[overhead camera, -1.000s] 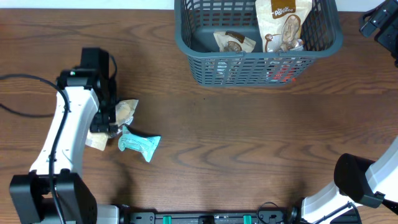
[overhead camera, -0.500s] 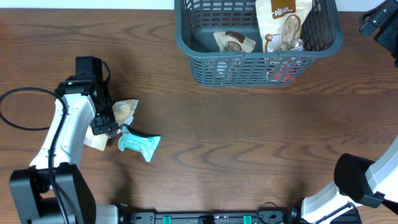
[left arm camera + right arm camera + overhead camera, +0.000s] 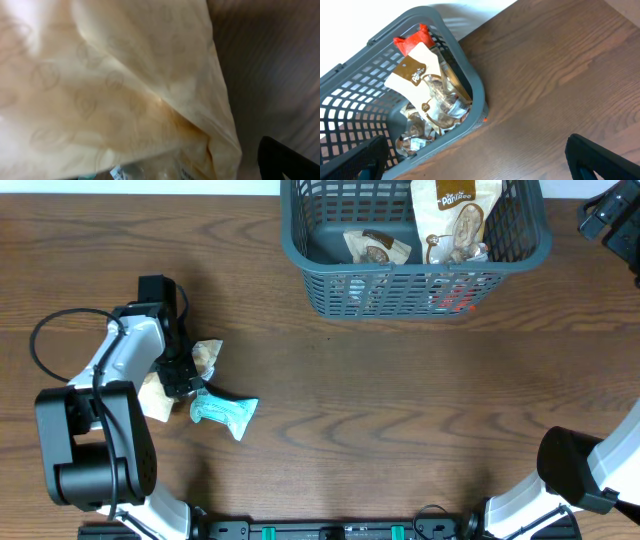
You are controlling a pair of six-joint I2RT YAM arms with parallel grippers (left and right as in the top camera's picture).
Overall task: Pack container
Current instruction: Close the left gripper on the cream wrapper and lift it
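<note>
**Overhead.** Noted the container (image 3: 415, 285) standing upright at the far edge of the worktop (image 3: 400, 400), right of centre. Inside it: a tall cream pouch (image 3: 455, 220) in the right half, a small brown packet (image 3: 378, 248) low to its left, and a red wrapper (image 3: 460, 302) visible through the front lattice. Left arm (image 3: 130, 355) bent over the near-left area, with the left jaws down on a cream packet (image 3: 206, 358). Teal packet (image 3: 225, 412) lying just beside, toward the near edge. Right arm (image 3: 610, 215) only partly in frame at the far right corner, well apart from the loose packets.

**Left wrist.** Frame almost filled by the cream packet, very close and blurred. One dark fingertip (image 3: 287, 160) at the lower right corner, wood grain behind. The left jaws are open, not clamped on the packet.

**Right wrist.** Right jaws spread wide, with dark fingertips (image 3: 602, 160) in both lower corners and nothing between. Container at upper left of frame, pouch and red wrapper inside against the corner wall.
</note>
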